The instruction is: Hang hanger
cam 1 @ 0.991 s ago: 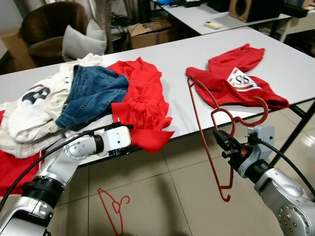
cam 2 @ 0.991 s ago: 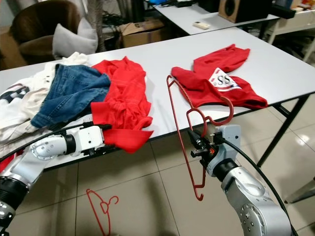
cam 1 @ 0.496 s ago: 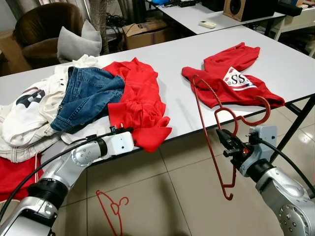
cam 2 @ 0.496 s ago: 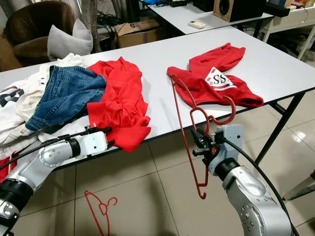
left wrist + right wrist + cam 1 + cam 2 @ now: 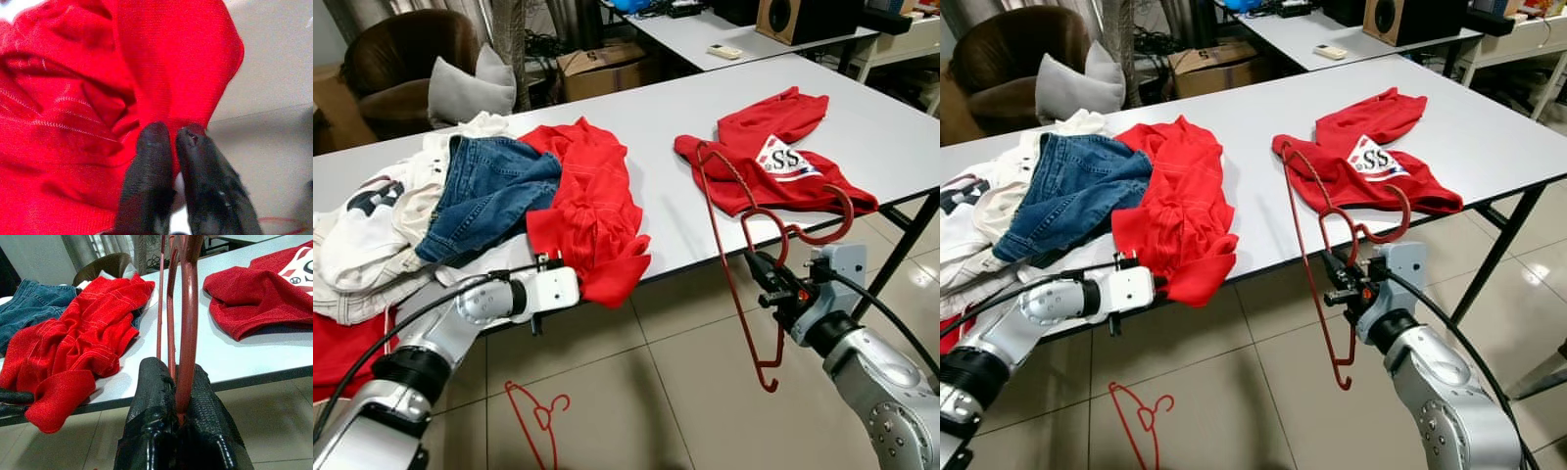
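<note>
Left arm reaches forward at low height, elbow bent, left gripper (image 5: 168, 142) with jaws pressed together on a fold of red cloth. Right arm angles up from the lower right, right gripper (image 5: 173, 382) with jaws clamped on a red hanger's rods.

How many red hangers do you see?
2. One red hanger is held up by the right gripper in front of the table. The other hanger lies on the floor. Clothes may hide more.

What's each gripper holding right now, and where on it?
Right gripper is shut on the red hanger, near the base of its hook. Left gripper pinches the red shirt at its overhanging edge.
</note>
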{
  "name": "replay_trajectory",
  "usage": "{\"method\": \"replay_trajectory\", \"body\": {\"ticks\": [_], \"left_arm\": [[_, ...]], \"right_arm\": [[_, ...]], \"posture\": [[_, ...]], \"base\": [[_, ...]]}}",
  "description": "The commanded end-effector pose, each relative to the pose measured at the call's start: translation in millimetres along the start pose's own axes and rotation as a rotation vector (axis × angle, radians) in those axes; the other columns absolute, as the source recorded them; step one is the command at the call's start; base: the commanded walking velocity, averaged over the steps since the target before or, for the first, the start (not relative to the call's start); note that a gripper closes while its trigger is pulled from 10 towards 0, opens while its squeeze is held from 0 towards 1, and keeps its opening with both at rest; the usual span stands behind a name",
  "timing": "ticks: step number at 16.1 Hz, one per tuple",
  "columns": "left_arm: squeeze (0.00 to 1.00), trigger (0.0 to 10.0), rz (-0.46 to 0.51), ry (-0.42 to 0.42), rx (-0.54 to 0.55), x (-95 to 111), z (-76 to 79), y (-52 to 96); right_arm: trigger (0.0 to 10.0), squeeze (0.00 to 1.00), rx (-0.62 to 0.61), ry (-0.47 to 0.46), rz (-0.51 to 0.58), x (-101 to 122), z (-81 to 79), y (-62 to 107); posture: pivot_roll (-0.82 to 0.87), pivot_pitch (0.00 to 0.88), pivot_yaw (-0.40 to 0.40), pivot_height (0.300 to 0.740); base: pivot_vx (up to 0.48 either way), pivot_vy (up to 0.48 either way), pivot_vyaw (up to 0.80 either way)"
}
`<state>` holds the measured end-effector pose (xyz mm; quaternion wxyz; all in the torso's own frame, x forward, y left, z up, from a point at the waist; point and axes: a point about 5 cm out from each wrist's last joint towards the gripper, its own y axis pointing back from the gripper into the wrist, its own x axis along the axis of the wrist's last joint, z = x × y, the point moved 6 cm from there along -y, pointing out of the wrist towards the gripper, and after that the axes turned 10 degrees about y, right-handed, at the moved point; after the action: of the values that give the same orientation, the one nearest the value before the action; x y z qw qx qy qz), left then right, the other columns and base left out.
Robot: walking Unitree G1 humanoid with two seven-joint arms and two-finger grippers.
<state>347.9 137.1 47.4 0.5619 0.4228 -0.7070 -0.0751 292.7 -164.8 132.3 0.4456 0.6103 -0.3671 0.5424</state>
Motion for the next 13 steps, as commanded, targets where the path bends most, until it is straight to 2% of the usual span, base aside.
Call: {"method": "replay_trajectory", "body": {"ticks": [1, 2, 3, 5, 6, 7, 8, 9, 10, 11, 12, 13], "left_arm": [[0.00, 0.0, -0.015, 0.101, -0.027, -5.4, 3.5, -3.8], [0.00, 0.0, 0.051, 0.185, 0.060, 11.2, -16.9, -5.9], [0.00, 0.0, 0.068, 0.214, 0.082, 15.4, -22.4, -6.0], [0.00, 0.0, 0.128, 0.331, 0.223, 29.6, -55.1, -0.9], [0.00, 0.0, 0.128, 0.331, 0.223, 29.6, -55.1, -0.9], [0.00, 0.6, 0.118, 0.298, 0.275, 31.3, -65.7, 3.4], [0.00, 10.0, 0.110, 0.256, 0.267, 31.4, -65.0, 5.0], [0.00, 10.0, 0.144, 0.155, 0.244, 39.5, -61.6, 10.4], [1.00, 10.0, 0.176, 0.105, 0.221, 45.8, -57.3, 14.6], [1.00, 10.0, 0.228, 0.042, 0.209, 53.0, -50.7, 21.4], [1.00, 10.0, 0.246, 0.024, 0.213, 55.4, -49.2, 23.8], [1.00, 10.0, 0.374, 0.013, 0.125, 68.9, -27.0, 31.3]], "right_arm": [[10.0, 0.00, -0.002, 0.011, 0.022, 4.9, 1.5, -1.8], [10.0, 0.00, -0.009, 0.010, 0.025, 5.6, 3.6, -2.9], [10.0, 0.00, -0.013, 0.009, 0.026, 5.9, 4.5, -3.1], [10.0, 0.00, -0.020, 0.006, 0.031, 7.3, 6.6, -3.2], [10.0, 0.00, -0.020, 0.006, 0.031, 7.3, 6.6, -3.2], [10.0, 0.00, -0.019, 0.008, 0.031, 7.2, 6.7, -2.6], [10.0, 0.00, -0.019, 0.009, 0.031, 7.0, 6.4, -1.8], [10.0, 0.00, -0.021, 0.013, 0.027, 5.6, 6.3, 0.1], [10.0, 0.00, -0.024, 0.012, 0.027, 4.9, 6.3, 1.6], [10.0, 0.00, -0.028, 0.010, 0.027, 4.6, 6.9, 3.0], [10.0, 0.00, -0.029, 0.009, 0.027, 4.5, 7.0, 3.5], [10.0, 0.00, -0.030, 0.008, 0.026, 4.4, 7.8, 3.7]], "posture": [[-0.18, 0.000, 0.110, 0.740], [-0.17, 0.000, 0.110, 0.740], [-0.17, 0.000, 0.110, 0.740], [-0.18, 0.000, 0.114, 0.740], [-0.18, 0.000, 0.114, 0.740], [-0.18, 0.000, 0.114, 0.740], [-0.18, 0.000, 0.118, 0.740], [-0.18, 0.000, 0.121, 0.740], [-0.19, 0.000, 0.125, 0.740], [-0.19, 0.000, 0.124, 0.740], [-0.19, 0.000, 0.124, 0.740], [-0.18, 0.000, 0.117, 0.740]], "base": [[0.000, 0.000, 0.00], [0.000, 0.000, 0.00], [0.000, 0.000, 0.00], [0.000, 0.000, 0.00], [0.000, 0.000, 0.00], [0.000, 0.000, 0.00], [0.000, 0.000, 0.00], [0.000, 0.000, 0.00], [0.000, 0.000, 0.00], [0.000, 0.000, 0.00], [0.000, 0.000, 0.00], [0.000, 0.000, 0.00]]}}
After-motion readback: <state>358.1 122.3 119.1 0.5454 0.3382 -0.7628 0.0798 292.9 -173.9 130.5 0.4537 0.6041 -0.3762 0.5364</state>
